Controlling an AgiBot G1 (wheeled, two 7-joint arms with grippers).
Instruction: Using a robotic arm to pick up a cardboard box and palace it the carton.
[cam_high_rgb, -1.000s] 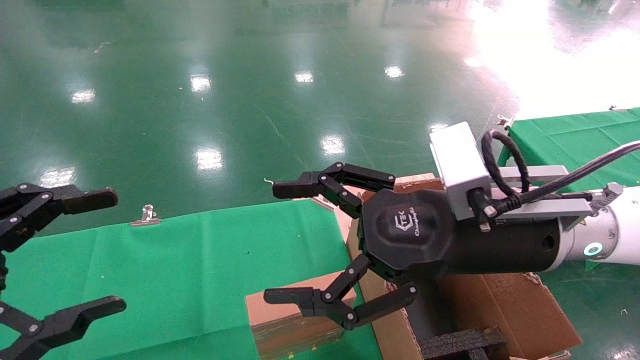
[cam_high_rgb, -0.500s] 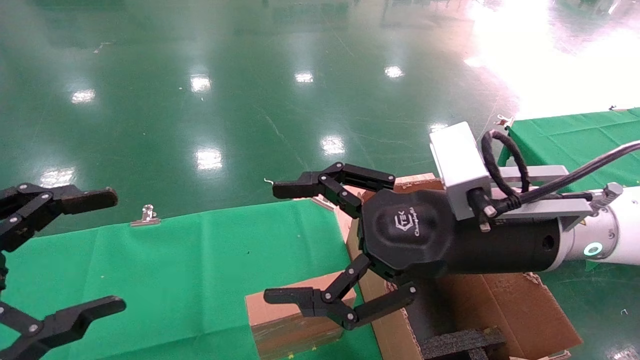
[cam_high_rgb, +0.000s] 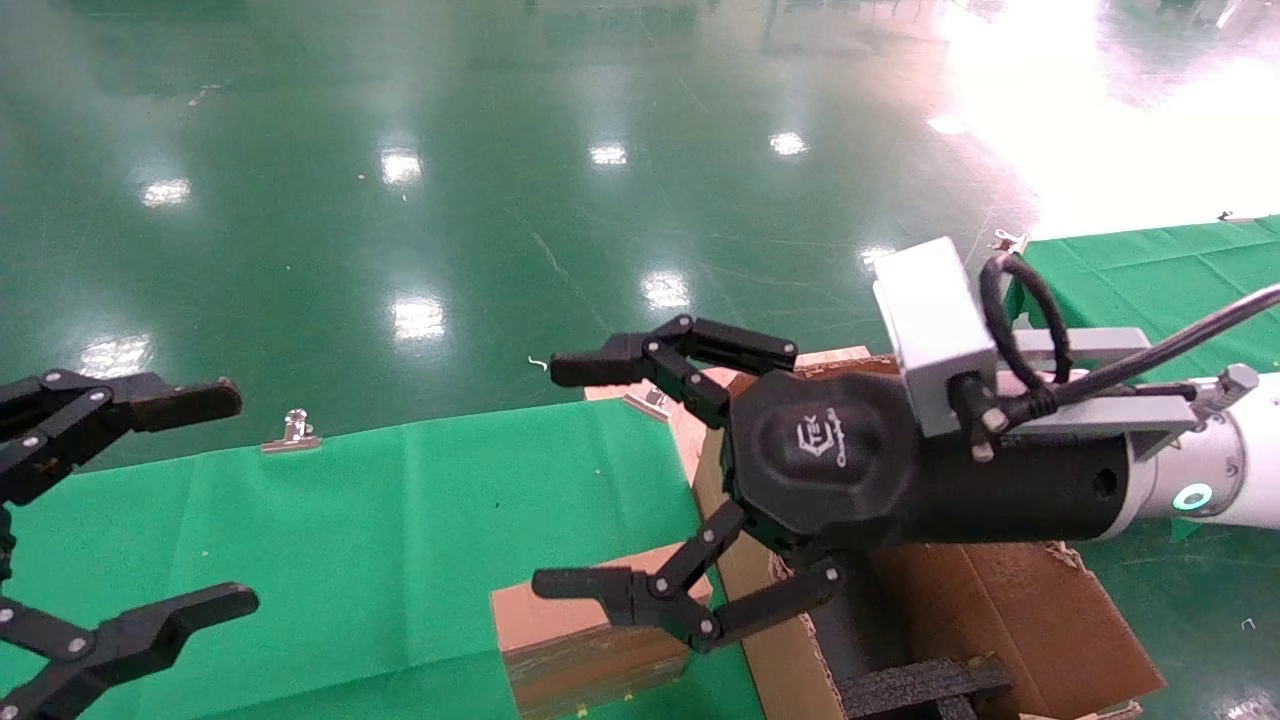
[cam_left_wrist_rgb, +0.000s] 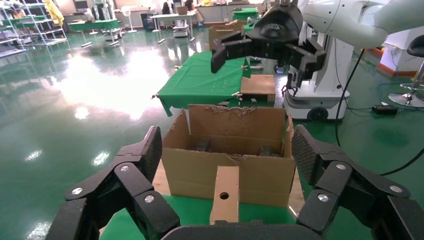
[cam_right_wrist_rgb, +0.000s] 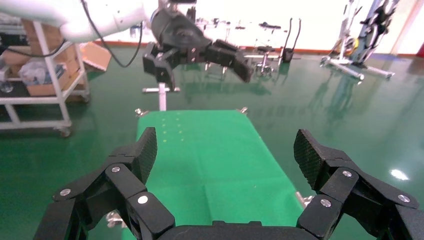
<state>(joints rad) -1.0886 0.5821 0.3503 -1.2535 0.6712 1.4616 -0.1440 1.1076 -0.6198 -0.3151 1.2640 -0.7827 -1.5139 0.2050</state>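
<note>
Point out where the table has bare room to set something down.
The green cloth is bare between the left gripper and the cardboard box. It is crowded by the carton, where the open right gripper hangs above the cardboard box.

The cardboard box (cam_high_rgb: 580, 640) is of plain brown paperboard, matt, with a glossy strip of clear tape on its side. The carton (cam_left_wrist_rgb: 227, 150) is of rough corrugated cardboard with ragged, torn edges, and inside it there is black foam (cam_high_rgb: 925, 685) with a coarse, porous surface. The table cloth (cam_high_rgb: 380, 540) is a green fabric, matt and slightly creased. The floor (cam_high_rgb: 450, 200) is very glossy and mirrors the lamps. The right gripper (cam_high_rgb: 620, 480) has matt black plastic links with small shiny metal rivets; its pads (cam_right_wrist_rgb: 148, 150) are finely textured. The camera block (cam_high_rgb: 930, 330) looks like smooth grey metal.
</note>
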